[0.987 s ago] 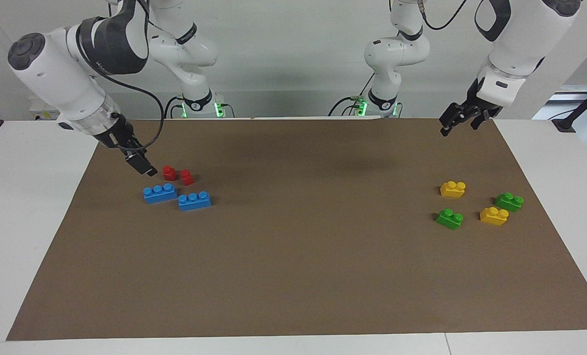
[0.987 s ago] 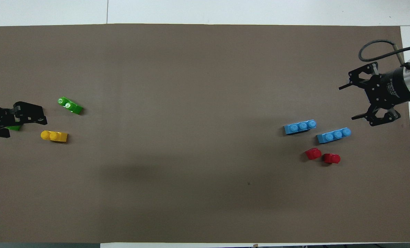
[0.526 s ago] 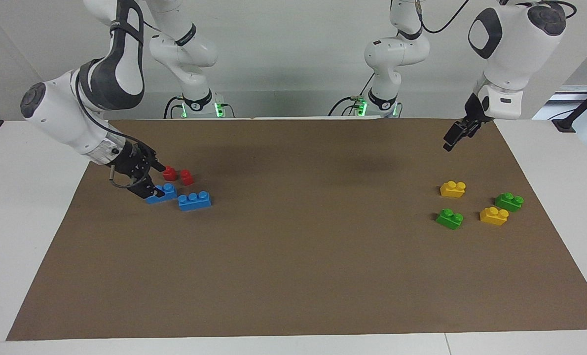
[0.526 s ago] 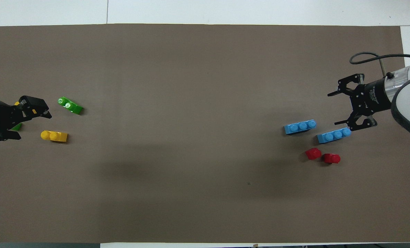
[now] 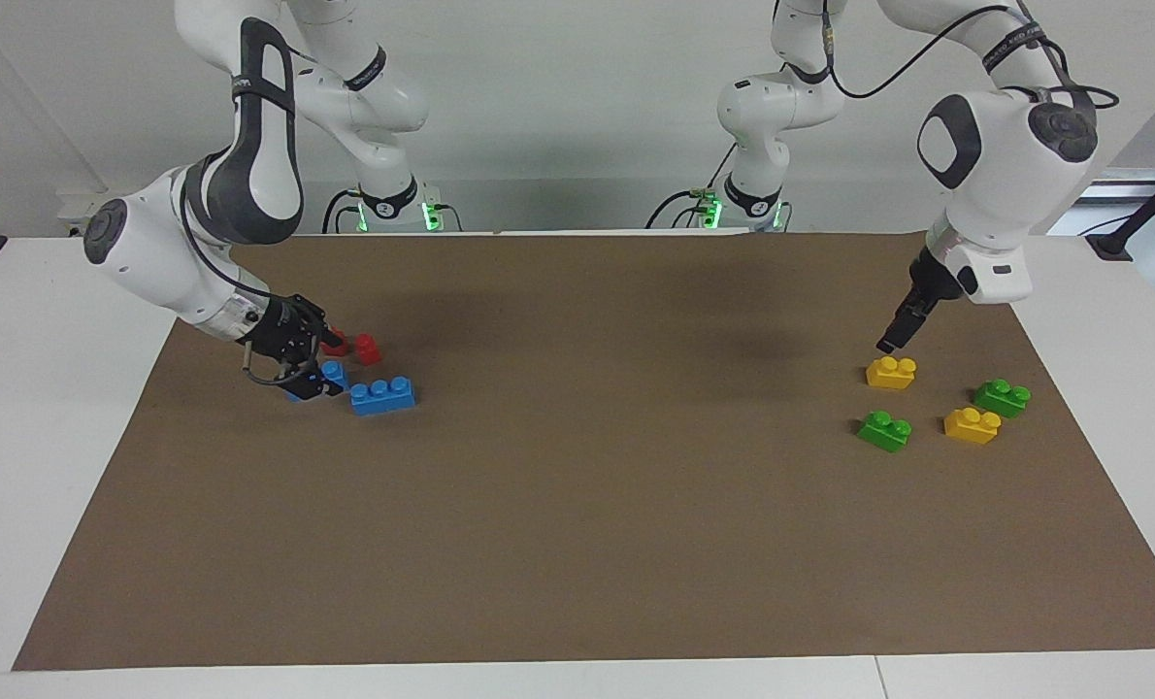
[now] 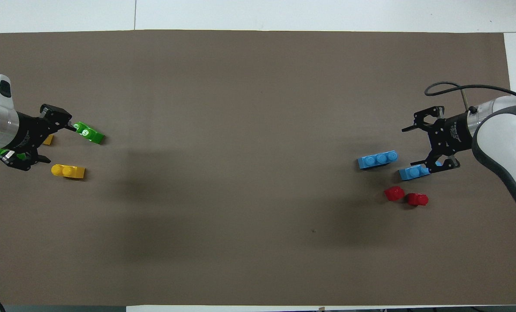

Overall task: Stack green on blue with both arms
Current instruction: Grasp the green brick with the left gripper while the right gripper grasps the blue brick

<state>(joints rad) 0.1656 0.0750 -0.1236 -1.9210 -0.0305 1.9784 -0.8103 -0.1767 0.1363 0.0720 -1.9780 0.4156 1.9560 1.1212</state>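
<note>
Two blue bricks lie at the right arm's end of the mat. My right gripper is open, in the air over the blue brick nearer the robots. The other blue brick lies free beside it. Two green bricks lie at the left arm's end: one free, and one mostly hidden under my left wrist in the overhead view. My left gripper is open and empty, in the air just over a yellow brick.
Two small red pieces lie just nearer the robots than the blue bricks. A second yellow brick lies between the two green ones. All lie on a brown mat on the white table.
My right gripper has come down toward the nearer blue brick. My left gripper has dropped and moved out over the yellow and green bricks. No brick has moved.
</note>
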